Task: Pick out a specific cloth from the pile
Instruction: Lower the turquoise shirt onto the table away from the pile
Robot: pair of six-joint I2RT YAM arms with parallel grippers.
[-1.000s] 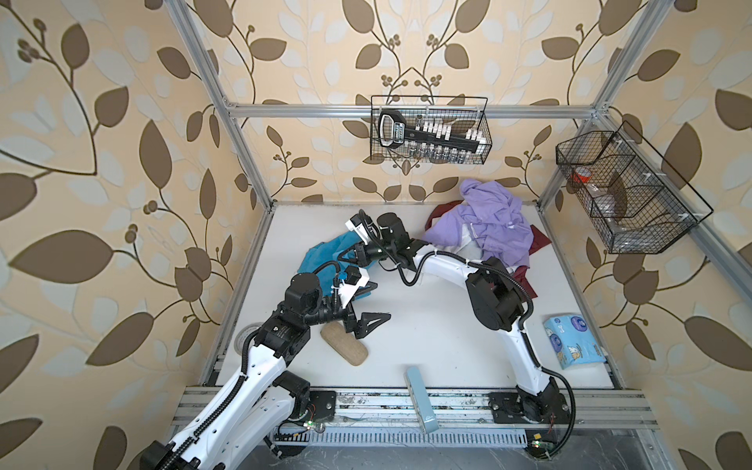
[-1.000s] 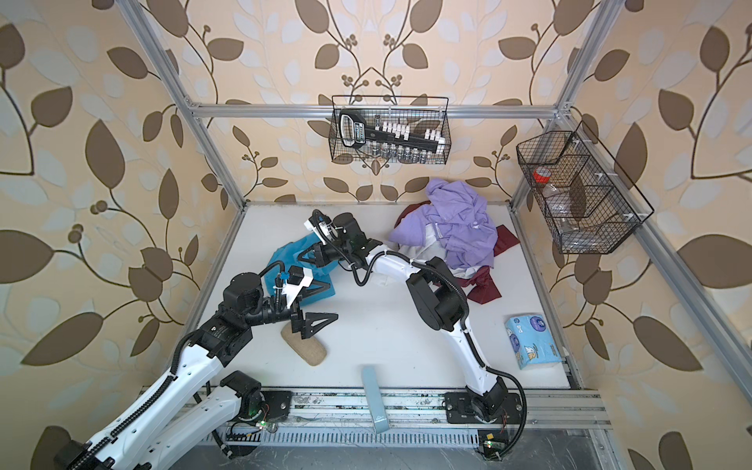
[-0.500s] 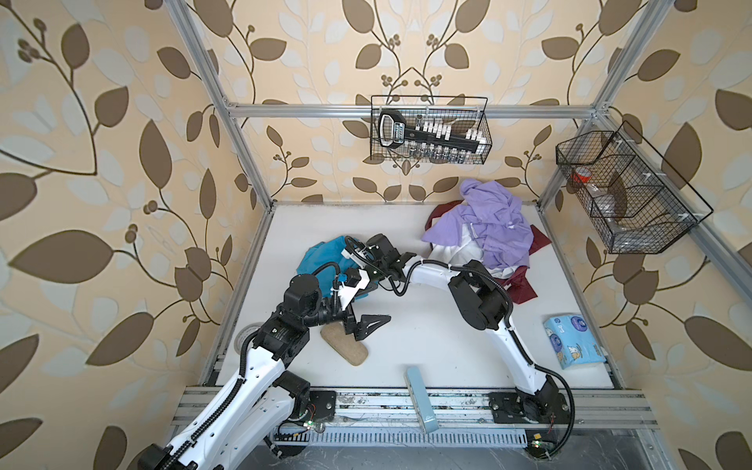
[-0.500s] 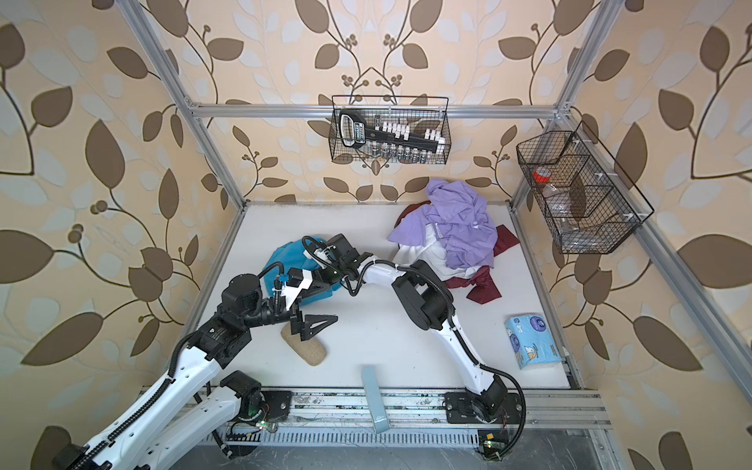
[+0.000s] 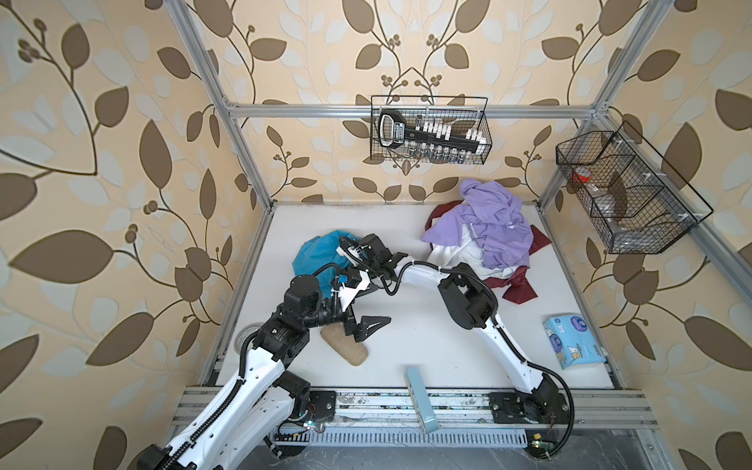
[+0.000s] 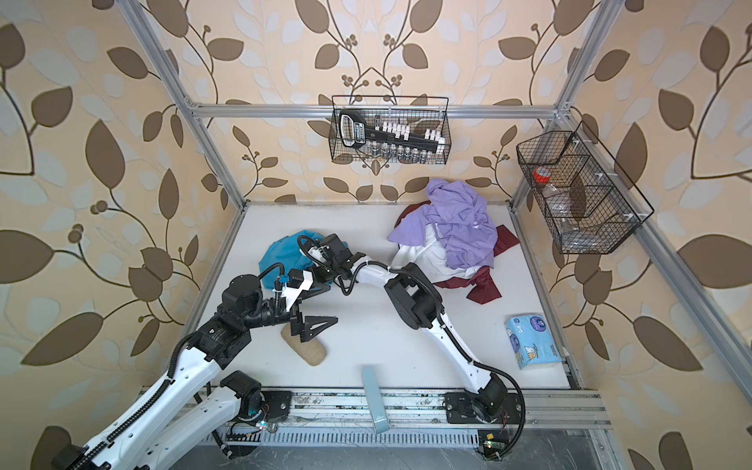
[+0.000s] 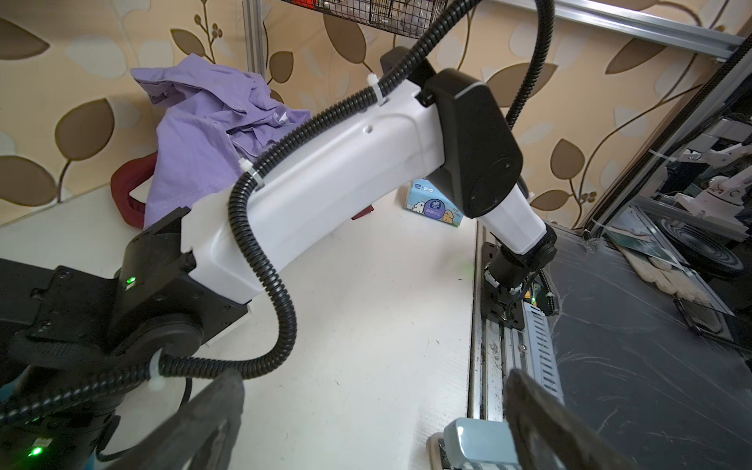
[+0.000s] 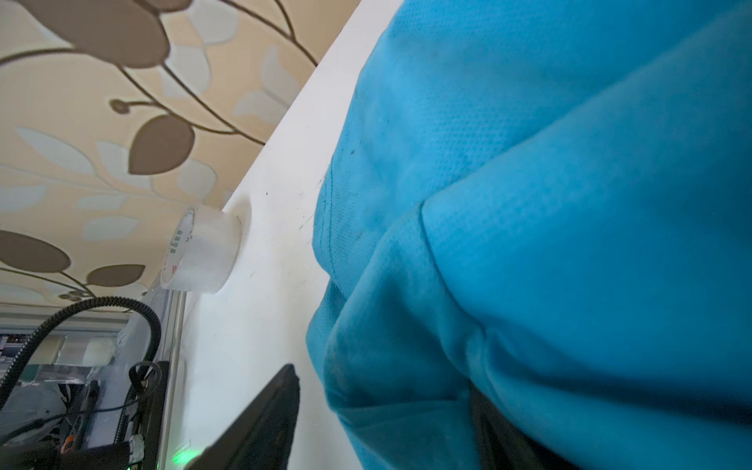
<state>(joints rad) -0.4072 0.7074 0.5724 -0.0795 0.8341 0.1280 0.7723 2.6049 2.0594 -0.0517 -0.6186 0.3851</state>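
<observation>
Two arms are meeting over the left half of the worktop [image 5: 427, 337]. At the far left a tape roll [image 8: 199, 252] is sitting at the worktop's edge, out of the way. Beside it the left claw [image 5: 370, 327] is hanging just above a tan pad [image 5: 346, 350], its jaws standing wide apart with nothing between them. By its pose it is waiting clear of the work, not joining in.

Just behind it the cloth [image 5: 313, 256] is lying bunched on the worktop near the left wall, well apart from the pile [image 5: 492, 232], so the picking-out is looking all but done. The right arm is reaching across the middle to it, and the right claw [image 8: 382, 407] is sitting low at the cloth's near edge. In the right wrist view its fingers [image 8: 260, 419] are standing well apart. A blue fold is bulging down between them and draping over one, and neither is pinching the fabric as far as can be seen, so the claw is open and gripping nothing. The spot is reading as one chosen far from the other garments, so that the blue one cannot be confused with them. In both top views the left wrist is covering the right claw, so its jaws cannot be checked from above.

Farther right, the pile is heaping in the back-right corner, lilac lying on top of white and maroon. A tissue pack [image 5: 569, 342] is lying alone near the right edge, touching nothing.
</observation>
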